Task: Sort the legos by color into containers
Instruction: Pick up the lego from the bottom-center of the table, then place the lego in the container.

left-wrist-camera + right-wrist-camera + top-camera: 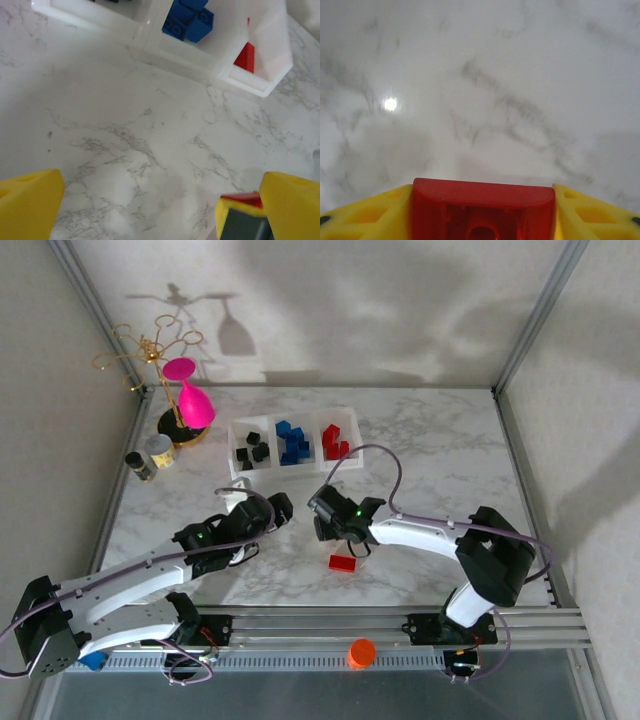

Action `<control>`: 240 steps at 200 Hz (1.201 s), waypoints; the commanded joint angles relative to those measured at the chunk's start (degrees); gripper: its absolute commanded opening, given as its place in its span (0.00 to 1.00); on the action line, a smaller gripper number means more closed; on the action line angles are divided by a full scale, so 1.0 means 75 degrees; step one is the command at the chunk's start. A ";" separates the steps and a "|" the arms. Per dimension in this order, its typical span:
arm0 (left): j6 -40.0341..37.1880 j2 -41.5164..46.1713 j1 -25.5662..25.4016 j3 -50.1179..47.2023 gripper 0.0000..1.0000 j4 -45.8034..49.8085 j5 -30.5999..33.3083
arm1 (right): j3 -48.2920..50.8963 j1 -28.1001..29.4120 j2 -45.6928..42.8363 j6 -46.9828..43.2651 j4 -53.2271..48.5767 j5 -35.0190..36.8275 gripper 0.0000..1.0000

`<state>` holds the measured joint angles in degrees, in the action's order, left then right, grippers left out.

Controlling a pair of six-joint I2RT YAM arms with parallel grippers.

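Arms (pixel 420 533) both reach forward: right fingers (pixel 365 215) grasp a red lego (pixel 482 210); left fingers (pixel 30 200) gape wide.

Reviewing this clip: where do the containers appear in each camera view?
Top external: containers at upper centre of the table.
Left wrist: containers along the top edge, front wall toward the camera.
Right wrist: marble table ahead, red lego at the bottom edge.
Shared landmark: blue legos in the middle compartment.

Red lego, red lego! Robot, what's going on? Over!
Left gripper jaws wide open, empty. Right gripper jaws shut on red lego. Second red lego loose on the table. Left gripper crowds the right, near the containers.
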<state>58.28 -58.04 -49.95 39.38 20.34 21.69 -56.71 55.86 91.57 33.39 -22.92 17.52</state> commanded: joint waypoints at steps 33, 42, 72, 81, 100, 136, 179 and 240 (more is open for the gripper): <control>-0.0420 -0.0379 0.0009 0.0855 1.00 0.0052 0.0927 | -0.1448 -0.1363 0.0374 -0.1194 0.0830 0.0367 0.54; -0.0458 -0.0394 0.0062 0.0877 1.00 -0.0094 0.0928 | -0.1725 -0.1598 0.0608 -0.1286 0.0965 0.0330 0.54; -0.0605 -0.0554 0.0367 0.1048 1.00 -0.0308 0.0875 | -0.2683 -0.2104 0.1522 -0.1665 0.1371 0.0351 0.54; -0.0647 -0.0621 0.0492 0.1098 0.99 -0.0313 0.0838 | -0.3026 -0.2408 0.1829 -0.1814 0.1418 0.0319 0.55; -0.0718 -0.0696 0.0731 0.1137 1.00 -0.0388 0.0733 | -0.3702 -0.2637 0.2457 -0.2004 0.1377 0.0370 0.56; -0.0834 -0.0809 0.0970 0.1122 1.00 -0.0630 0.0542 | -0.4794 -0.2996 0.3566 -0.2434 0.1483 0.0232 0.56; -0.0888 -0.0855 0.1000 0.1201 1.00 -0.0628 0.0425 | -0.5830 -0.3076 0.4218 -0.2822 0.1239 0.0318 0.67; -0.0915 -0.0654 0.1000 0.1231 1.00 -0.0558 0.0286 | -0.4985 -0.3075 0.3274 -0.2883 0.1593 0.0006 0.74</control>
<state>52.25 -64.27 -42.92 47.00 16.08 24.60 -96.99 32.71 122.06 12.80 -12.67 18.37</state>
